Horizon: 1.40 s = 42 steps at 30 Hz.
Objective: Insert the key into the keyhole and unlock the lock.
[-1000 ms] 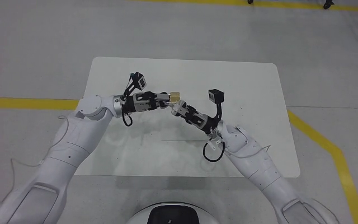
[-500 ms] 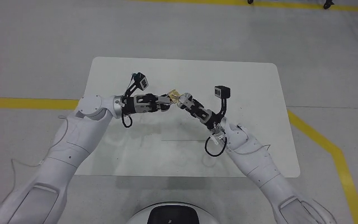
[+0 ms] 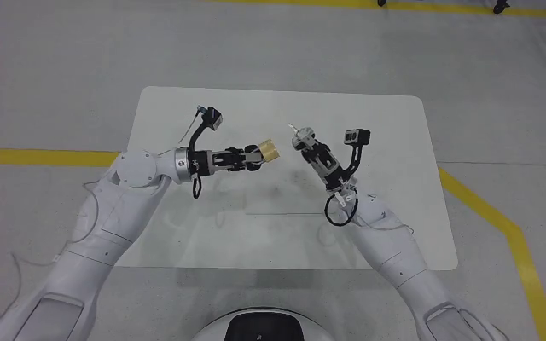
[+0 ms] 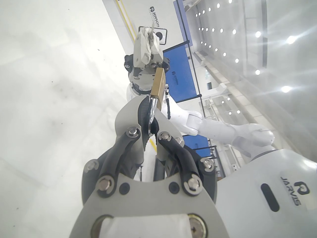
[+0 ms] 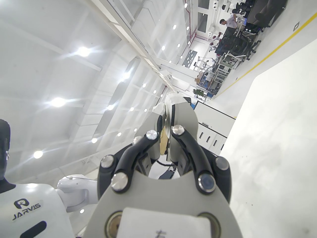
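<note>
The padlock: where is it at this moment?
In the top view the padlock is above the middle of the table, held by its shackle in the left gripper, apart from the right gripper.

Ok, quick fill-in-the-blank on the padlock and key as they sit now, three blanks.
The left gripper is shut on the brass rectangular padlock's silver ____. The right gripper grips the small metal ____. Padlock and right gripper are ____ touching.
Missing: shackle; key; not.
</note>
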Available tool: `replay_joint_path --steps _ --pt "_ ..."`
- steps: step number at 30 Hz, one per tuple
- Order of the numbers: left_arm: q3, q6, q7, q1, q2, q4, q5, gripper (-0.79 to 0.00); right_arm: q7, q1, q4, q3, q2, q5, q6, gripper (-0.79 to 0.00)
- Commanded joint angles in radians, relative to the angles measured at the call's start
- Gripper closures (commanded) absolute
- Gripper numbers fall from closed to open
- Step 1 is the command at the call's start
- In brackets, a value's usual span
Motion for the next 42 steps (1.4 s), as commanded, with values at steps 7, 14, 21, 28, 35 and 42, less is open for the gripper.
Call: replay_joint_path --steps 7,14,21,28,35,42 --pt "-0.004 -0.036 0.043 0.059 0.012 -0.118 0.136 0.0 0.108 0.016 0.005 -0.015 -0.02 0.071 0.049 0.0" --pt "0.0 -0.008 0.068 0.066 0.014 -0.135 0.174 0.0 0.281 0.004 -0.028 -0.005 -0.026 0.193 0.078 0.0" --pt "0.002 -0.001 0.069 0.065 0.015 -0.138 0.183 0.0 0.514 0.005 -0.026 0.014 -0.027 0.333 0.156 0.0" --pt "-0.001 0.016 0.085 0.061 0.015 -0.119 0.176 0.0 0.604 -0.002 -0.043 0.024 -0.032 0.31 0.15 0.0" --pt "-0.028 0.15 0.056 0.053 0.007 -0.011 -0.093 0.0 0.567 -0.03 -0.077 0.086 -0.026 0.267 0.104 0.0" --pt "-0.007 0.253 -0.116 -0.022 -0.017 0.166 -0.348 0.0 0.298 -0.104 -0.158 0.218 0.001 -0.132 0.039 0.0"
